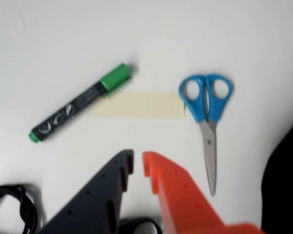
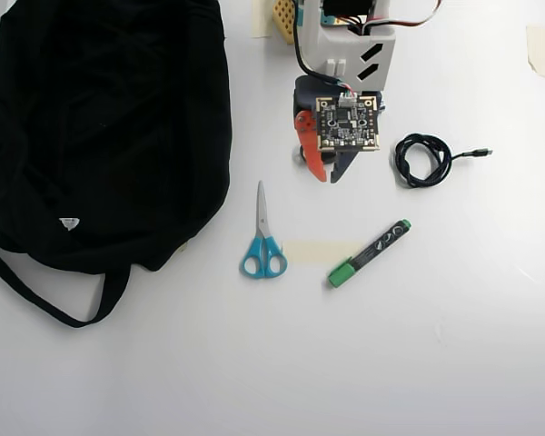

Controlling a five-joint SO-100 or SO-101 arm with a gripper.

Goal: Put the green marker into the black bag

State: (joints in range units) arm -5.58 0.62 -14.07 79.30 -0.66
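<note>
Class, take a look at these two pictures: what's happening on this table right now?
A small robot arm is hovering over a white table with its gripper slightly open and empty. The green marker lies untouched on the table, beside a strip of tape. Blue-handled scissors lie between the marker and the black bag, which sits at the left of the overhead view. A coiled black cable lies to the right of the arm. Nothing has been picked up yet.

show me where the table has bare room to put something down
Open: the whole strip below the blue scissors and green marker, and the right side beyond the coiled cable. Crowded: the middle, between the black bag, the gripper and the marker.
</note>
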